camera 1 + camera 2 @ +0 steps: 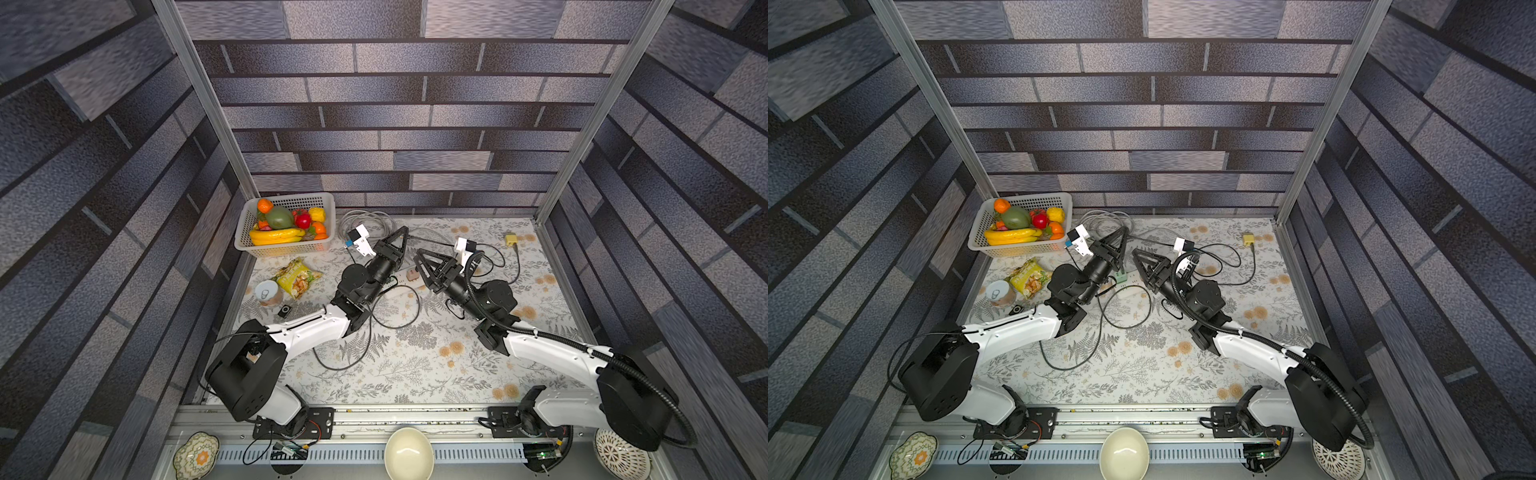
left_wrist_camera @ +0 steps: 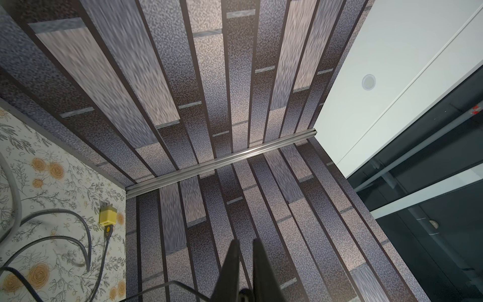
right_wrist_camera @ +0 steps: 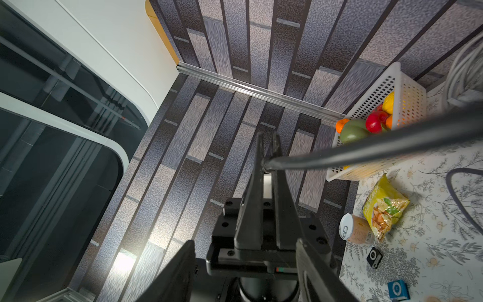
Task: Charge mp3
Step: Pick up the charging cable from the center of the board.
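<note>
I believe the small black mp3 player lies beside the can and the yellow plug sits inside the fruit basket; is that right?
Not quite. The yellow plug is not inside the fruit basket; it lies on the table near the far right corner, as both top views show. The small black mp3 player does lie beside the can.

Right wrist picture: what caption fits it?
Left fingers pinch a black cable; fruit basket, snack bag, can and black music player sit nearby.

Grey brick-pattern walls (image 1: 399, 104), aluminium corner posts (image 1: 206, 95), floral-print tabletop (image 1: 415, 374), white ceiling panel (image 2: 392, 65), round recessed light (image 2: 368, 82)
</note>
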You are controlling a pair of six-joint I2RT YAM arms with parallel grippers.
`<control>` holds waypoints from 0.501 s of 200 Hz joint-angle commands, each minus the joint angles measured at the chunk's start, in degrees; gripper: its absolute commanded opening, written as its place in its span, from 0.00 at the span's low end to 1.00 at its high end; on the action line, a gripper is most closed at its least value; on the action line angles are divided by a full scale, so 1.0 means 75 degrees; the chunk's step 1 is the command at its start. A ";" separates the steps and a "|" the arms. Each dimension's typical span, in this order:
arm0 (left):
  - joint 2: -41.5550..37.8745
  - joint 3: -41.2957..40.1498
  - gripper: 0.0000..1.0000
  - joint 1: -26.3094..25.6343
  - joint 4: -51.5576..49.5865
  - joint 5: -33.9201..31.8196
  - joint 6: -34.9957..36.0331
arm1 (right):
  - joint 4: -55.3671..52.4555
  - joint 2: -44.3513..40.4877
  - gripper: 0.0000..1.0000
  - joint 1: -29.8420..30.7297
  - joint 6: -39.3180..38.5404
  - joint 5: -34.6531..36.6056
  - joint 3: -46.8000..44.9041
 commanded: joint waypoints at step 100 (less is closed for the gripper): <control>-0.0032 -0.0438 0.00 -0.0695 0.0996 -0.0250 0.0290 | 0.0132 -0.0019 0.38 0.0016 -0.0341 0.0437 0.0505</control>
